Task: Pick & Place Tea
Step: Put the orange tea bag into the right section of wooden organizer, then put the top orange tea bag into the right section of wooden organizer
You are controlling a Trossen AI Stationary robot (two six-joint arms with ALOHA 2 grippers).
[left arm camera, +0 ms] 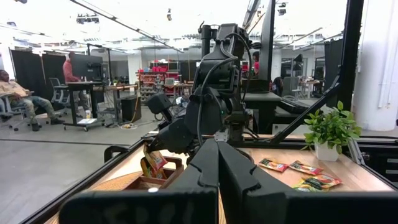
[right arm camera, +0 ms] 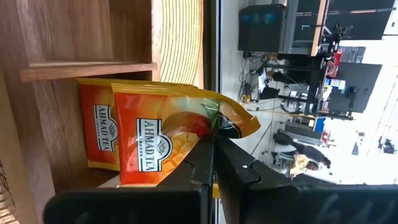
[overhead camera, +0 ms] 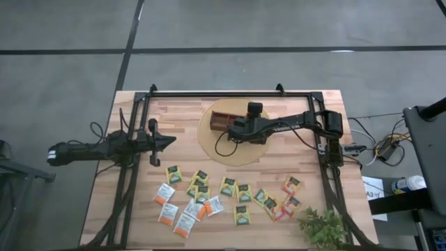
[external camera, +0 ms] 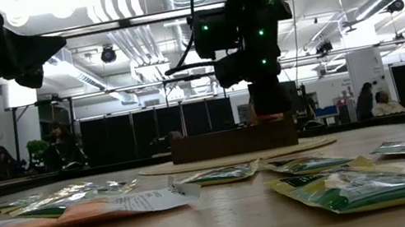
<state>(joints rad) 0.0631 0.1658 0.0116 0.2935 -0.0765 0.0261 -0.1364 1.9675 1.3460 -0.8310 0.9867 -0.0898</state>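
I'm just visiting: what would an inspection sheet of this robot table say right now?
Surface: wooden table, round mat under a wooden tray.
Job's things: tea packets scattered along the table's near side; two orange packets standing in the tray.
Clutter: potted plant at the corner.
Claws: right claw shut on an orange packet at the tray; left claw shut, empty, waiting aside.
Cables: bundle beside the table.
Surroundings: workshop; person seated far off.

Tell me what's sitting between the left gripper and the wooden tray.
Nothing: in the high view, only bare tabletop and the edge of the round mat lie between the left gripper and the wooden tray.
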